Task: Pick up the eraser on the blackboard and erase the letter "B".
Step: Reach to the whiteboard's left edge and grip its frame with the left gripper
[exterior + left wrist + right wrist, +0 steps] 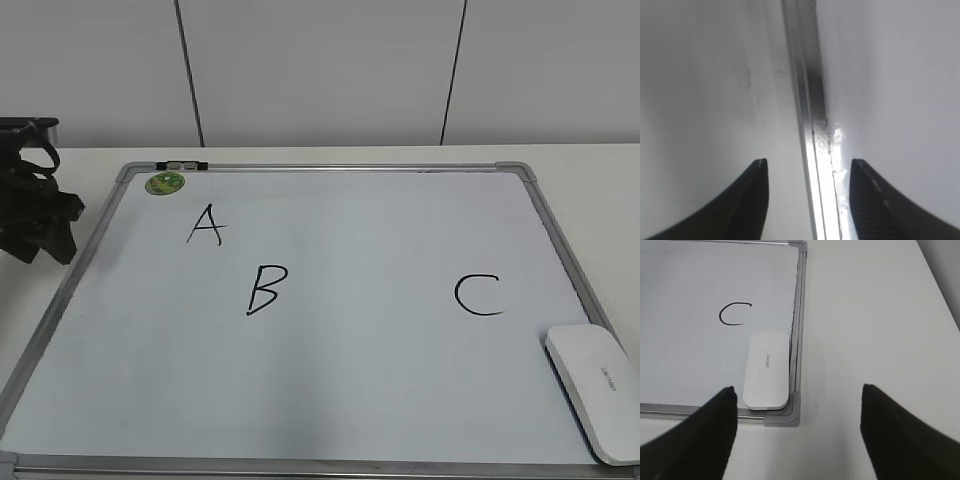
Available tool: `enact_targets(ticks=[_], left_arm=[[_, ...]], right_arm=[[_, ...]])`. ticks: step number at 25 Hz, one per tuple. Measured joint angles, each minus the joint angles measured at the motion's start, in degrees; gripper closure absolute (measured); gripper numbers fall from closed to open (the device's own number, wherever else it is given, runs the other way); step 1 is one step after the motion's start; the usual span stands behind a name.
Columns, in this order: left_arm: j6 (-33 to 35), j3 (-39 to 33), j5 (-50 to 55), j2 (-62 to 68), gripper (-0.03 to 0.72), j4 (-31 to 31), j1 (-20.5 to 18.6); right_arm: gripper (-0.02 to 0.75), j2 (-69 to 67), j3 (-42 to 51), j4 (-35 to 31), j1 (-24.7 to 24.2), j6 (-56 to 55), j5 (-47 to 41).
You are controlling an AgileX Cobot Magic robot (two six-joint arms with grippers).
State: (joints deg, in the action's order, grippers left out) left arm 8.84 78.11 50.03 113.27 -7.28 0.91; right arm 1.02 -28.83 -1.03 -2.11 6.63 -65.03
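Observation:
The blackboard (pixel 330 400) is a white board with a silver frame, lying flat. The black letter "B" (pixel 267 289) sits left of centre, with "A" (pixel 206 224) above it and "C" (pixel 478 295) to the right. The white eraser (pixel 597 389) lies on the board's near right corner; it also shows in the right wrist view (pixel 767 370). My right gripper (pixel 798 405) is open and empty, above the board's corner piece, short of the eraser. My left gripper (pixel 807 170) is open and empty, straddling the board's left frame rail (pixel 812 130); its arm (pixel 35 200) shows at far left.
A round green sticker (pixel 165 183) and a small clip (pixel 180 165) sit at the board's top left edge. The white table (pixel 875 330) extends right of the board. A white panelled wall (pixel 320 70) stands behind.

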Motion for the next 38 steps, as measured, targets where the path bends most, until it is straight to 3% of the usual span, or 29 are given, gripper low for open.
enact_targets(ticks=[17,31,38], left_arm=[[1.4,7.7,1.5,7.5,0.342,-2.4,-0.5],[3.3,8.3,3.0,9.8,0.346,-4.5,-2.3],[3.5,8.4,3.1,10.6,0.447,-4.6,-2.4]], right_arm=[[0.15,0.0,0.0,0.0,0.0,0.0,0.0],[0.15,0.0,0.0,0.0,0.0,0.0,0.0],[0.15,0.0,0.0,0.0,0.0,0.0,0.0]])
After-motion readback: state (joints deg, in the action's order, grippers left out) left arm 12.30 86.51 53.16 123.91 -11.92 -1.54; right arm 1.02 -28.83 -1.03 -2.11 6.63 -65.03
